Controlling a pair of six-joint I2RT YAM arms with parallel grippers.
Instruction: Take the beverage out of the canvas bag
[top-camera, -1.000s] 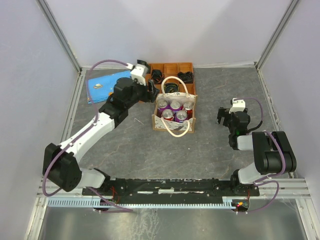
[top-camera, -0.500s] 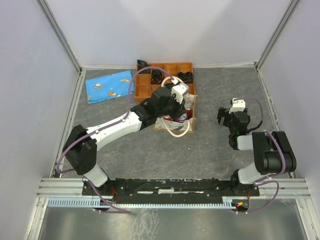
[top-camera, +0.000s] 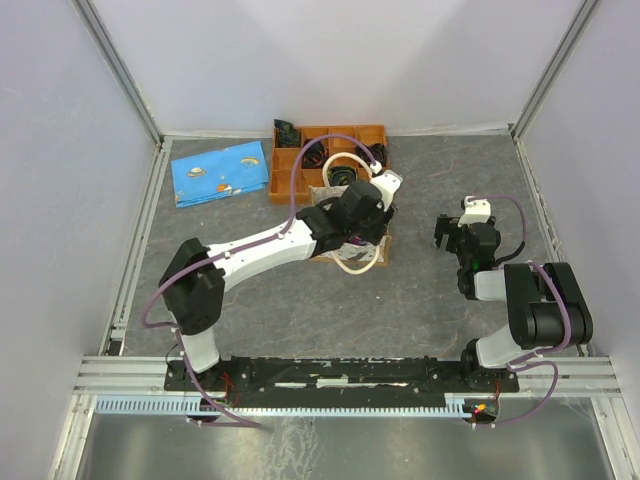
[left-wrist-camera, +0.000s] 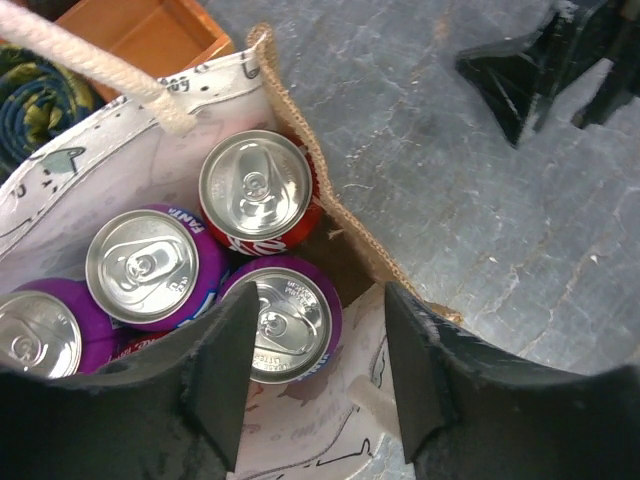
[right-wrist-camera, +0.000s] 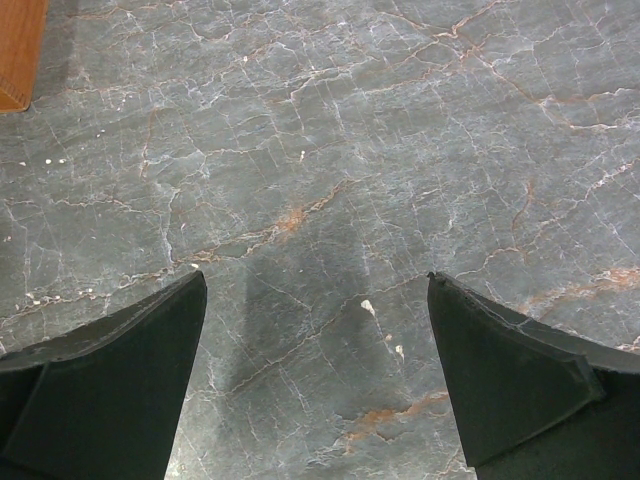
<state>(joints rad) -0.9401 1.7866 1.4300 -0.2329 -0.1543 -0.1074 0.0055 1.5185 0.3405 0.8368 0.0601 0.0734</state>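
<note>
Bag (left-wrist-camera: 70, 180): cream canvas w/ faint printed pattern, frayed burlap-coloured rim, thick off-white rope handle (left-wrist-camera: 95, 55). Stands upright, mouth open, filling left half of wrist view; mid-frame in top view, mostly covered. Inside, all upright & packed touching: red can (left-wrist-camera: 255, 192) by right wall, purple Fanta can (left-wrist-camera: 143, 265) lower left of it, 2nd purple can (left-wrist-camera: 288, 315) below the red, 3rd purple can (left-wrist-camera: 25, 338) cut off at left edge.

Close-packed cans (left-wrist-camera: 255, 190); rope handle (left-wrist-camera: 90, 58) (upper left)
</note>
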